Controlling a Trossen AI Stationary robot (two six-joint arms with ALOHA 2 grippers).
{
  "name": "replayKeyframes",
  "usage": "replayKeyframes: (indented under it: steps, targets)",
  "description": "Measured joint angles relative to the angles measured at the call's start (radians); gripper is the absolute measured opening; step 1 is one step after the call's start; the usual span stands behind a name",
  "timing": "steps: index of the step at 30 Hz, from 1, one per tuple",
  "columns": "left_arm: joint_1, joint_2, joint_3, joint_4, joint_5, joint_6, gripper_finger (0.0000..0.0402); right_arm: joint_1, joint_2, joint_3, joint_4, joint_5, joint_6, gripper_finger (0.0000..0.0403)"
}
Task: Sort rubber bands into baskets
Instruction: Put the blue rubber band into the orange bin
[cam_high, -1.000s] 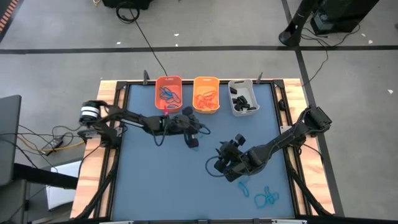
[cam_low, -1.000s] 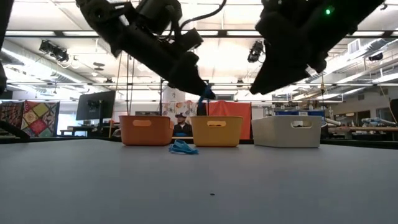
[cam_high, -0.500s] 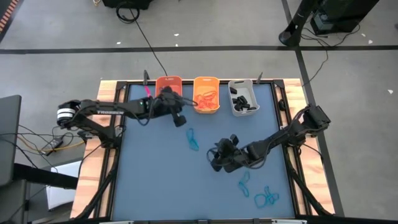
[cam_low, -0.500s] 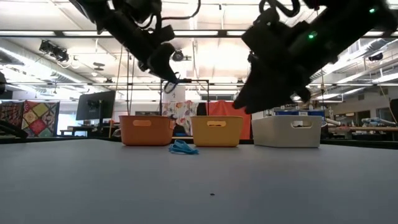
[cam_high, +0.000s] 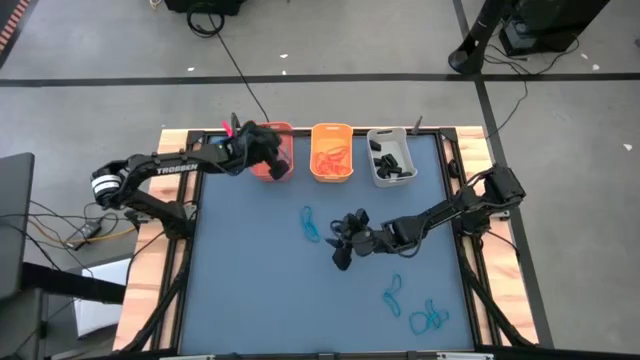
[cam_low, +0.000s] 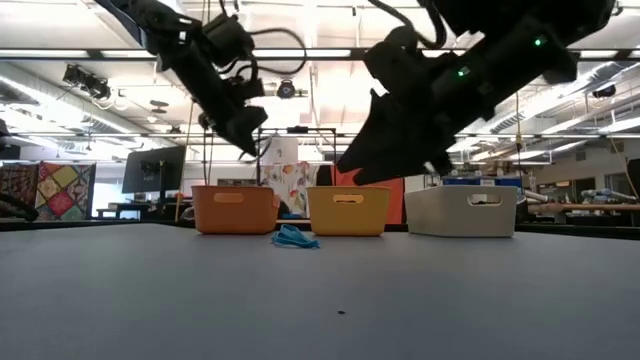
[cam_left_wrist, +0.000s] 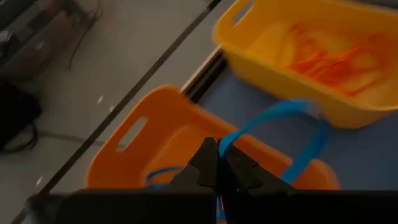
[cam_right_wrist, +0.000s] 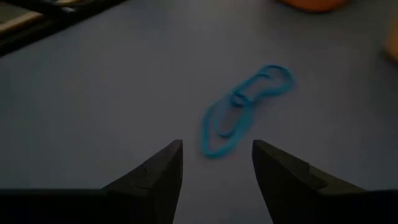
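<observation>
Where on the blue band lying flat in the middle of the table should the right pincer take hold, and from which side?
From straight above, across the middle of the blue band, where its strands cross and bunch. It lies flat as a long narrow loop, so nothing stands up at the sides. The open right pincer already faces it.

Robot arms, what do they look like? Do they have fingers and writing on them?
Both arms are dark and jointed. The left arm has white lettering along it and a silver-white ring at one joint. The right arm shows a small green light in the low view. Thin black cables loop off them. Each ends in two dark, pointed fingers.
</observation>
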Motion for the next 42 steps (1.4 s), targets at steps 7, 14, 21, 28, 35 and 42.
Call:
replayKeyframes:
  steps: [7, 14, 21, 28, 35, 42]
  targets:
    - [0.086, 0.0, 0.0, -0.098, 0.007, -0.086, 0.0062, -0.022, 0.146, 0.003, 0.253, -0.123, -0.043, 0.0204]
    - [0.128, 0.0, 0.0, -0.096, 0.012, -0.085, 0.019, -0.024, 0.239, 0.025, 0.337, -0.121, -0.211, 0.0201]
    - [0.138, 0.001, 0.0, -0.081, 0.012, -0.069, 0.0265, -0.027, 0.287, 0.055, 0.332, -0.116, -0.322, 0.0182]
    - [0.05, 0.0, -0.032, 0.03, 0.011, -0.103, 0.0263, -0.037, 0.287, 0.052, 0.308, -0.083, -0.32, 0.0162]
    - [-0.04, 0.0, -0.157, 0.258, 0.013, -0.106, 0.025, -0.042, 0.288, 0.052, 0.283, -0.042, -0.28, 0.0159]
    - [-0.083, -0.026, -0.267, 0.447, 0.005, -0.097, 0.0249, -0.075, 0.288, 0.051, 0.259, -0.042, -0.27, 0.0155]
